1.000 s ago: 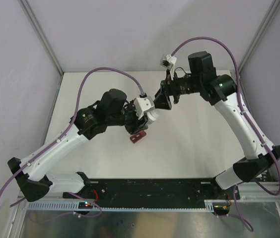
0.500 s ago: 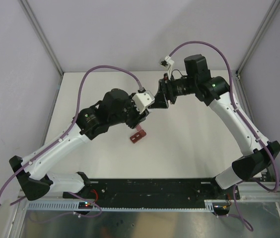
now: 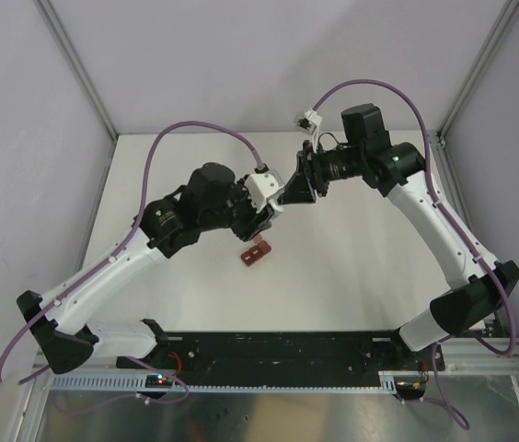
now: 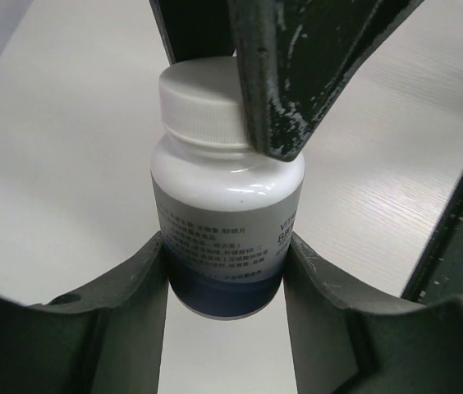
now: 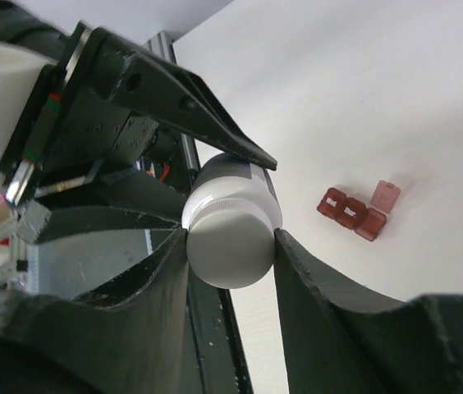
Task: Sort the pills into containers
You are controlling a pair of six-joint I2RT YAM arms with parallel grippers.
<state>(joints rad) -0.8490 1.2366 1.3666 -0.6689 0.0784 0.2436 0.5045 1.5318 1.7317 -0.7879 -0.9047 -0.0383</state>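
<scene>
A small white bottle (image 4: 225,193) with a white cap (image 4: 199,103) is held off the table, and my left gripper (image 4: 225,246) is shut on its dark lower body. My right gripper (image 5: 231,238) has closed on the cap (image 5: 230,242), with a finger touching each side. In the top view the two grippers meet at mid-table, left gripper (image 3: 271,204) and right gripper (image 3: 289,189). The dark red pill box (image 3: 255,253) lies on the table just below them, one end lid flipped open (image 5: 386,194). No pills are in view.
The white table (image 3: 361,249) is walled by grey panels left, right and behind. A black mounting rail (image 3: 278,354) runs along the near edge between the arm bases. Purple cables loop above both arms.
My right gripper's jaws have narrowed onto the bottle cap. The left gripper has carried the bottle slightly away from the pill box to meet it.
</scene>
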